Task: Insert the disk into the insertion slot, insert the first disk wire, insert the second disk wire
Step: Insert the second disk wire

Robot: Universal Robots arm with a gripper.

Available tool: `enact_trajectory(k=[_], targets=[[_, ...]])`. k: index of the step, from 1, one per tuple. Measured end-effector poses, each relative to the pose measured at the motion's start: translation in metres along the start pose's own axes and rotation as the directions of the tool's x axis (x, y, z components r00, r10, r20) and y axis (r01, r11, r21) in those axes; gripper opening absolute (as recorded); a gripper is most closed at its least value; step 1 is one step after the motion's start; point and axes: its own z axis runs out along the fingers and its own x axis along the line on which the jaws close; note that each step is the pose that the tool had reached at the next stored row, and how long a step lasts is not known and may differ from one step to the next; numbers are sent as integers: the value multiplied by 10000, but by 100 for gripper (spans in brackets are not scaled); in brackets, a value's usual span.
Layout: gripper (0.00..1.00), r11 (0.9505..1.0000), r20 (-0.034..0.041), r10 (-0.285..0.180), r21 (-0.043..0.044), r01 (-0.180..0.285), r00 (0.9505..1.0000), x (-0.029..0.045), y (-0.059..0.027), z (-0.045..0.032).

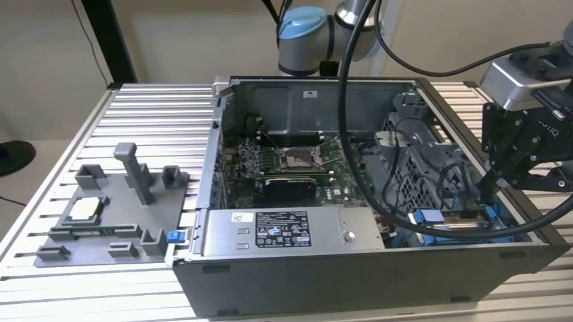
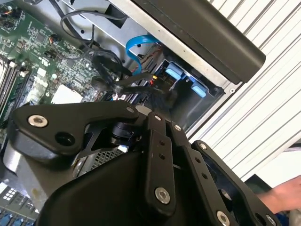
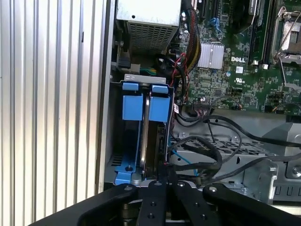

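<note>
1. The disk (image 3: 146, 134) stands on edge, deep between the walls of the slot (image 1: 430, 217). Its blue carrier tabs (image 3: 132, 106) sit close under the slot's grey rim, and it looks fully home.
2. The slot lies inside the case (image 1: 358, 282), in the case corner toward the near edge of the tabletop (image 1: 152, 114), on the exterior view's right.
3. The pincer (image 3: 162, 172) hangs right over the disk's end, its fingers drawn together with no gap I can make out. I cannot tell whether anything thin is nipped between them.
4. Black wires (image 3: 202, 150) loop loose just beside the slot, and a blue wire (image 2: 136, 47) curls near the blue tabs.
5. My judgement is that the disk step is done and the first-wire step is in hand.
6. That step calls for a plug squared to the disk's port in a tight gap. It needs a straight, gentle push with the loose loops kept clear.
</note>
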Motion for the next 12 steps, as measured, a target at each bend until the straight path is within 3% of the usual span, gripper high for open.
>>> enact_trajectory(k=[12], targets=[[0,10000,0,0,0,0,10000,0,0,1]])
